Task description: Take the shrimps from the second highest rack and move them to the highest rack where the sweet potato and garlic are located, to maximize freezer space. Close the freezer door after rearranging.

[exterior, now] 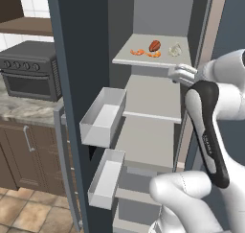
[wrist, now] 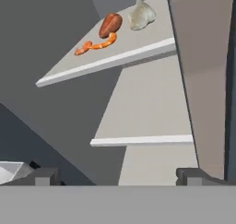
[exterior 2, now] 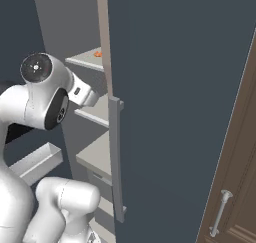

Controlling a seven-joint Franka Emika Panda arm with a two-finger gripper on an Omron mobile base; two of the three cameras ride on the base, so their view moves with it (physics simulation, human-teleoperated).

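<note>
Shrimps [exterior: 145, 52] lie on the highest rack [exterior: 158, 59] of the open freezer — two small curled orange pieces, glossy and slightly segmented, resting near the rack's front edge. Just behind them sits the sweet potato [exterior: 154, 46], a stubby reddish-brown oval with a matte skin, and to its right the garlic [exterior: 175, 50], a pale, ridged bulb pinched to a point at the top. In the hand view the same three show close together: shrimps [wrist: 95, 45] touching the foot of the sweet potato [wrist: 110, 25], garlic [wrist: 141, 14] just beside it. The racks are flat grey slabs with squared, lighter front lips; the second highest rack [exterior: 153, 99] below is plain and smooth. The freezer door [exterior: 76, 107] stands swung wide, a dark slate panel carrying two boxy, open-topped bins [exterior: 102, 117] of light grey. The gripper [exterior: 176, 74] hangs at the front of the shelves, between the top two racks, jaws spread as wide as they go and holding nothing — its dark finger tips [wrist: 46, 176] sit far apart at the foot of the hand view.
</note>
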